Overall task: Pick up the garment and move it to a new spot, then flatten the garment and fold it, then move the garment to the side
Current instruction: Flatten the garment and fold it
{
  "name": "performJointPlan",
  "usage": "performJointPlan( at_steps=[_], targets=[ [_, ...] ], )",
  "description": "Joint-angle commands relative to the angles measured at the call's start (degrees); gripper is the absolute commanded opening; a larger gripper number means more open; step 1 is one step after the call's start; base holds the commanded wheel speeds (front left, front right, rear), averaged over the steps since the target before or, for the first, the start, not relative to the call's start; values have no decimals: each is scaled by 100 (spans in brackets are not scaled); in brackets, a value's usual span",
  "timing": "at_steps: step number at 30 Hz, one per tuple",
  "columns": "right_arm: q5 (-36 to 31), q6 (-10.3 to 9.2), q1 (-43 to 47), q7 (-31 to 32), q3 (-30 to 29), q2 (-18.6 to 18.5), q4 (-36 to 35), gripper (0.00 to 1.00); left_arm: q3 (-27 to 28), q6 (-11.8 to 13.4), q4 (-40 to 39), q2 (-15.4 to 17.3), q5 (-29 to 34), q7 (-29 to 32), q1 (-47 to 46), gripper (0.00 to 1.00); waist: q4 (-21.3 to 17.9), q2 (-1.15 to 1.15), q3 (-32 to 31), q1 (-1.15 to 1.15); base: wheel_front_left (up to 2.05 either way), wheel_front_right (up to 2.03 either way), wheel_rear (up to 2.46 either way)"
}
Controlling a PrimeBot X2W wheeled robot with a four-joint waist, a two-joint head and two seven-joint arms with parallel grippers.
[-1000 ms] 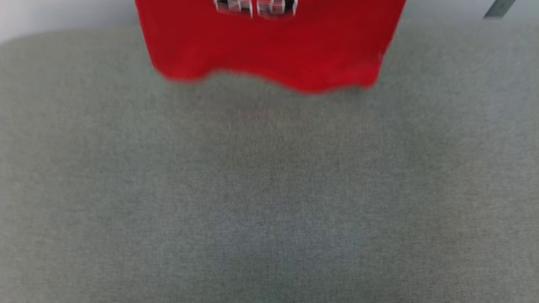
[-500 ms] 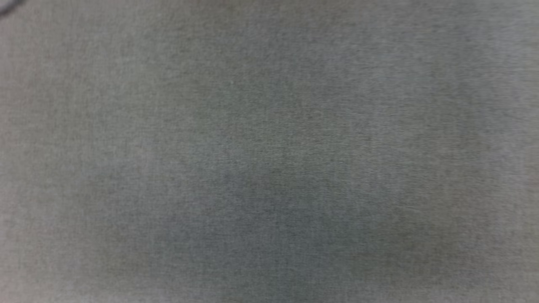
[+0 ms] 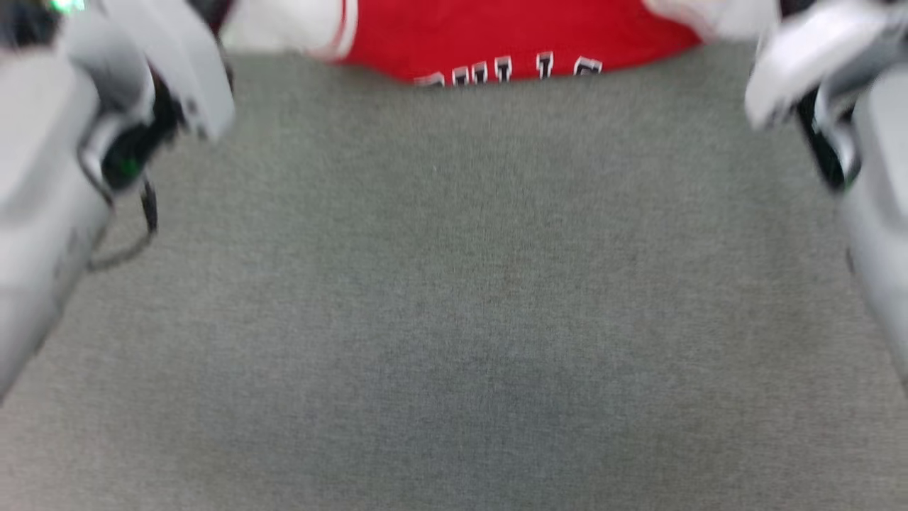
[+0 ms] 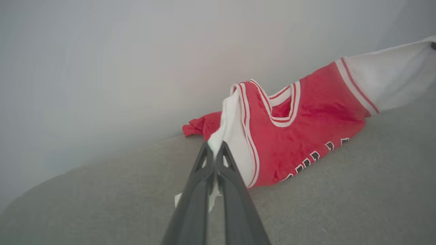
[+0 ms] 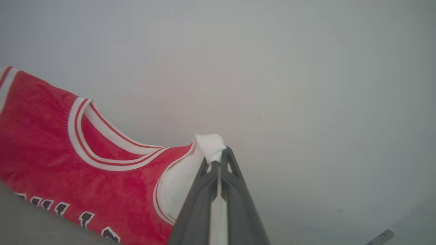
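Stretching across the far edge of the surface (image 3: 454, 284), the shirt (image 3: 496, 35) seemingly sags onto it; left gripper (image 4: 214, 146) and right gripper (image 5: 219, 153) each clamp one of its white ends.

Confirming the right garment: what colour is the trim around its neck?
The neck trim is white with thin red stripes, clearest in the right wrist view.
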Motion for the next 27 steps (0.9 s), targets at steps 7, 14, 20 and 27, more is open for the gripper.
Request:
performJointPlan(
  at_steps=[7,14,20,27],
  targets=[
    [1333,-11,1722,301,1045,-915,-1212,0,-459,-7,-1019,714,-461,136,1347,0,-113,0,-1392,0,0,0,0],
    [1823,-11,3439,682,1130,-1786,-2583,0,-708,508,-2500,1605,-717,44,2686,0,-225,0,-1685,0,0,0,0],
    [1613,-11,4658,1015,855,-2143,-3421,0,-1027,919,-3666,2274,-562,-249,3600,0,-284,0,-1649,0,0,0,0],
    [1300,-11,5778,1363,499,-2220,-4071,0,-1268,1213,-3986,2494,-656,-223,4356,0,-298,0,-1521,0,0,0,0]
  ],
)
